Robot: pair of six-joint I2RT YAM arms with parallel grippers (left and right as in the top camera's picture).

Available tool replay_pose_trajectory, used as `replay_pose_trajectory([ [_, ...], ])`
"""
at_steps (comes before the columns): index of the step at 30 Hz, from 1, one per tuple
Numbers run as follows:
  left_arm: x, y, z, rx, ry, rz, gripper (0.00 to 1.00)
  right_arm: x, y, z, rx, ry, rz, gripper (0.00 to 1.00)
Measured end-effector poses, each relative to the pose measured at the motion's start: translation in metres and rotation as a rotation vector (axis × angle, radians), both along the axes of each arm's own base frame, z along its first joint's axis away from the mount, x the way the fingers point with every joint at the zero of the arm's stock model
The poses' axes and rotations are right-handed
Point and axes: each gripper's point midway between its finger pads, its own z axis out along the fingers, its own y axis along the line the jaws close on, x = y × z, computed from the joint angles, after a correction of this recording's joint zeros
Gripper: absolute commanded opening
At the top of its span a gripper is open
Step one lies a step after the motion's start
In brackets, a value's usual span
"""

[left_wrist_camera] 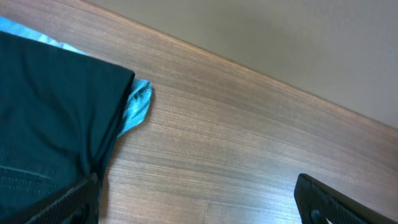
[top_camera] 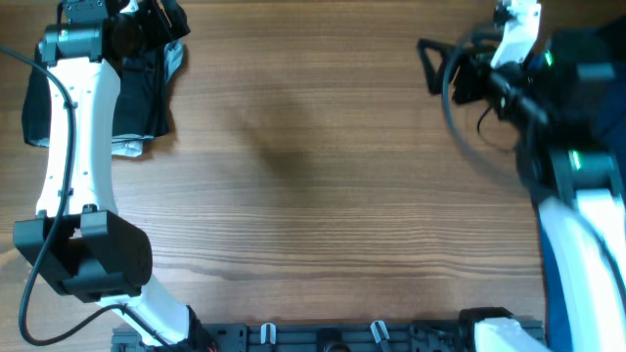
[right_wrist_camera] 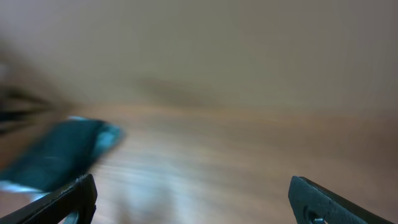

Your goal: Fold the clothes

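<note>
Tabletop (top_camera: 323, 196): brown wood, fine straight grain, smooth, low sheen. Black garment (left_wrist_camera: 50, 124): soft matt cloth, lightly creased. Pale blue garment (left_wrist_camera: 138, 102): thin cloth, crinkled. Left arm (top_camera: 76, 127) shell: white smooth plastic. Left pincer (left_wrist_camera: 196, 190) fingers: black, matt.

The wide middle of the table (top_camera: 323, 176) is bare wood, open to a reach from either side right up to its far edge. At the far left corner the black garment (top_camera: 147, 98) lies heaped over a pale blue cloth (left_wrist_camera: 138, 102), with the left arm (top_camera: 73, 127) stretched along that side. The right arm (top_camera: 597, 210) crowds the far right corner, and a rack (top_camera: 323, 337) lines the near edge.
</note>
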Motion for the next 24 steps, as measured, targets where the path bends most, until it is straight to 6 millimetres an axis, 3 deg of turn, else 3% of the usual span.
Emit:
replay_pose_trajectory([
  [3, 0.000, 0.000, 0.000, 0.000, -0.001, 0.000, 1.00, -0.099, 0.031, 0.084, 0.042, -0.261, 0.138, 1.00],
  [5, 0.000, 0.000, 0.000, 0.000, -0.003, 0.000, 1.00, -0.138, 0.027, 0.105, 0.056, -0.341, 0.157, 1.00],
  [7, 0.000, 0.000, 0.000, 0.000, -0.002, 0.000, 1.00, -0.195, 0.012, 0.112, 0.045, -0.397, 0.155, 0.99],
  [8, 0.000, 0.000, 0.000, 0.000, 0.001, 0.000, 1.00, -0.209, 0.008, 0.108, 0.041, -0.399, 0.149, 1.00],
  [10, 0.001, 0.000, -0.001, 0.000, 0.000, 0.000, 1.00, -0.239, -0.003, 0.082, 0.031, -0.397, 0.131, 1.00],
  [11, 0.000, 0.000, -0.001, 0.000, 0.001, 0.001, 1.00, -0.249, -0.007, 0.058, 0.026, -0.394, 0.120, 1.00],
  [14, 0.000, 0.000, -0.001, 0.000, 0.002, 0.000, 1.00, -0.234, -0.008, -0.017, 0.005, -0.337, 0.090, 1.00],
  [15, 0.000, 0.000, -0.001, -0.001, 0.002, 0.000, 1.00, -0.213, -0.007, -0.065, -0.011, -0.276, 0.071, 0.99],
  [16, 0.000, 0.000, -0.001, -0.001, 0.001, 0.000, 1.00, -0.203, -0.007, -0.058, 0.010, -0.390, 0.052, 1.00],
  [18, 0.000, 0.000, -0.001, -0.001, 0.002, 0.000, 1.00, -0.182, -0.008, -0.089, 0.020, -0.450, 0.015, 1.00],
  [24, 0.001, 0.000, -0.001, -0.001, 0.001, 0.001, 1.00, -0.149, -0.024, -0.129, 0.037, -0.526, -0.122, 1.00],
])
